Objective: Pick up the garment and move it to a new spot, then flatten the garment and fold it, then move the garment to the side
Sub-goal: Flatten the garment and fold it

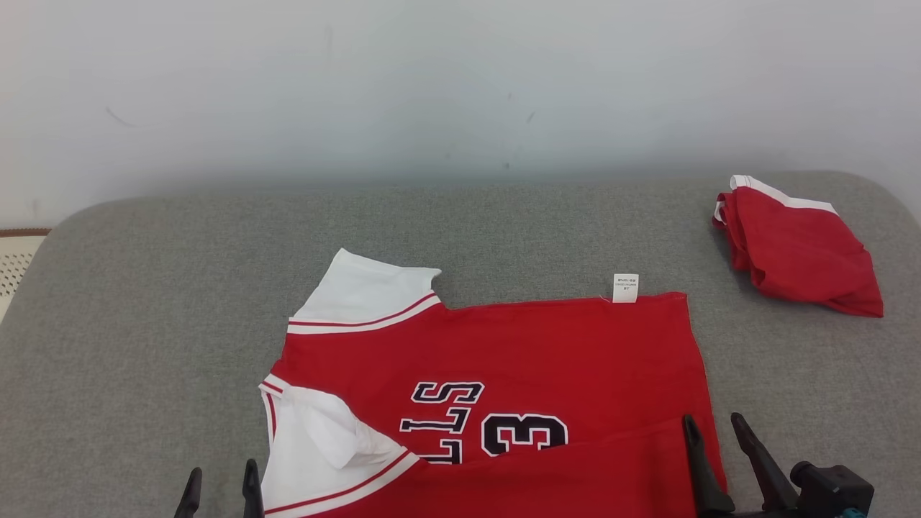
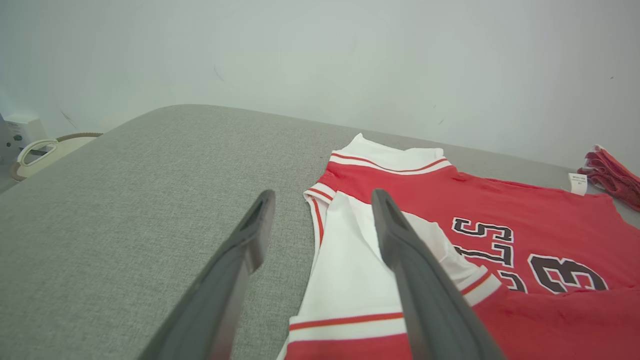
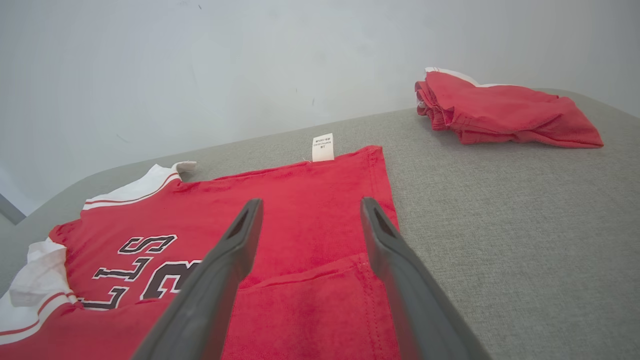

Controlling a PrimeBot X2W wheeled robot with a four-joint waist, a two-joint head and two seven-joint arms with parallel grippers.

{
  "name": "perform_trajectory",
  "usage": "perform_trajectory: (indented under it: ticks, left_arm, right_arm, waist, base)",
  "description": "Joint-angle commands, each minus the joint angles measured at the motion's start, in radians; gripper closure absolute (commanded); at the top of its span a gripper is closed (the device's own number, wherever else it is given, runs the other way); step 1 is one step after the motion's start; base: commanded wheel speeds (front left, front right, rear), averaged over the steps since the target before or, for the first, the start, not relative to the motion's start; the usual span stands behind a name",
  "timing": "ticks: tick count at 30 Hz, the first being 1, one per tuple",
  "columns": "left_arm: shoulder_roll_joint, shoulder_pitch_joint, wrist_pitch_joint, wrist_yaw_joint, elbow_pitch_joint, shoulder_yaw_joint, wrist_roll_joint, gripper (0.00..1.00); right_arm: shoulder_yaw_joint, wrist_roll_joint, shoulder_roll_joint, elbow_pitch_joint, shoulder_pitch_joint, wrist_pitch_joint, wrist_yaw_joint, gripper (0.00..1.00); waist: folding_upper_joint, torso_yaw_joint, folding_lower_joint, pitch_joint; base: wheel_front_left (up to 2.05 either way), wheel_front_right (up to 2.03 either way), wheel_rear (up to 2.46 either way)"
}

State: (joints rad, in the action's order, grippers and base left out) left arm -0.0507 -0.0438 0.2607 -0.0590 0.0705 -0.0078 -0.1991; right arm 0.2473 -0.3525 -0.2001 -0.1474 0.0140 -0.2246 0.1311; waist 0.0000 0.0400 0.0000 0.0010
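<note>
We see the red shirt point(image 1: 504, 345) lying mostly flat on the grey tabletop point(image 1: 144, 324), its number facing up, its near strip point(image 1: 575, 460) turned over onto the body, and a white label point(image 1: 625, 287) sticking out at the far edge. The left pincer point(image 1: 221, 471) is spread and holds nothing; it sits at the shirt's near left corner, with one finger over the white sleeve point(image 1: 324, 439) and the other over bare grey cloth. The right pincer point(image 1: 714, 421) is also spread and empty, just over the near right corner where the turned strip ends. The main risk, as we judge it, is the next grasp. A pinch that takes only the top layer would peel the fold open, while one that digs too deep could drag the whole shirt across the rough covering. The near sleeve is rumpled and could bunch under a further fold, leaving a lump. If the two arms pull unevenly, the edges will skew. When moving the shirt aside, we should steer clear of the folded red garment point(image 1: 799, 252) at the far right, well apart for now.
</note>
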Motion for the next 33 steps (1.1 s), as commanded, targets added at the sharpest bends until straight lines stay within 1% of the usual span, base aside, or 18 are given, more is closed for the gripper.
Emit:
perform_trajectory:
  ticks: [1, 6, 10, 11, 12, 14, 19, 25, 28, 33]
  left_arm:
    - [-0.001, 0.001, 0.003, -0.001, 0.006, 0.000, 0.009, 0.00]
    - [-0.005, 0.041, 0.003, 0.023, 0.028, -0.002, 0.032, 0.00]
    - [-0.035, 0.121, 0.003, 0.058, 0.074, 0.000, 0.040, 0.00]
    - [-0.035, 0.121, 0.003, 0.058, 0.074, 0.000, 0.040, 0.00]
    - [-0.047, 0.158, 0.003, 0.076, 0.098, -0.001, 0.029, 0.00]
    - [-0.068, 0.202, -0.008, 0.093, 0.122, -0.003, 0.028, 0.00]
    - [-0.118, 0.325, -0.062, 0.128, 0.167, -0.008, 0.014, 0.00]
    - [-0.182, 0.476, -0.134, 0.155, 0.204, -0.012, 0.000, 0.00]
    - [-0.220, 0.544, -0.175, 0.164, 0.227, -0.023, 0.002, 0.00]
    - [-0.257, 0.652, -0.237, 0.175, 0.272, -0.035, -0.026, 0.00]
  right_arm:
    - [0.002, 0.005, 0.003, -0.002, -0.003, -0.006, -0.001, 0.00]
    - [0.007, 0.013, 0.004, -0.004, -0.012, -0.006, -0.001, 0.00]
    - [0.021, 0.012, 0.002, -0.006, -0.035, -0.002, -0.001, 0.00]
    - [0.021, 0.012, 0.002, -0.006, -0.035, -0.002, -0.001, 0.00]
    - [0.032, 0.009, 0.003, -0.007, -0.051, -0.002, -0.001, 0.00]
    - [0.044, 0.005, 0.004, -0.010, -0.068, -0.004, -0.001, 0.00]
    - [0.075, -0.001, 0.011, -0.019, -0.124, -0.013, -0.001, 0.00]
    - [0.112, -0.016, 0.025, -0.047, -0.203, -0.028, -0.001, 0.00]
    - [0.132, -0.021, 0.039, -0.064, -0.236, -0.034, -0.001, 0.00]
    - [0.157, -0.033, 0.057, -0.094, -0.289, -0.041, -0.001, 0.00]
  waist:
    - [0.0000, 0.000, 0.0000, 0.000]
    - [0.0000, -0.006, 0.0000, 0.002]
    - [0.0000, -0.025, 0.0000, 0.014]
    - [0.0000, -0.025, 0.0000, 0.014]
    - [0.0000, -0.037, 0.0000, 0.023]
    - [0.0000, -0.053, 0.0000, 0.034]
    - [0.0000, -0.101, 0.0000, 0.081]
    - [0.0000, -0.171, 0.0000, 0.147]
    - [0.0000, -0.205, 0.0000, 0.176]
    - [0.0000, -0.253, 0.0000, 0.219]
  base:
    - [0.00, 0.00, 0.00]
    - [0.00, 0.00, 0.00]
    - [0.00, 0.00, 0.00]
    - [0.00, 0.00, 0.00]
    - [0.00, 0.00, 0.00]
    - [0.00, 0.00, 0.00]
    - [0.00, 0.00, 0.00]
    - [0.00, 0.00, 0.00]
    - [0.00, 0.00, 0.00]
    - [0.00, 0.00, 0.00]
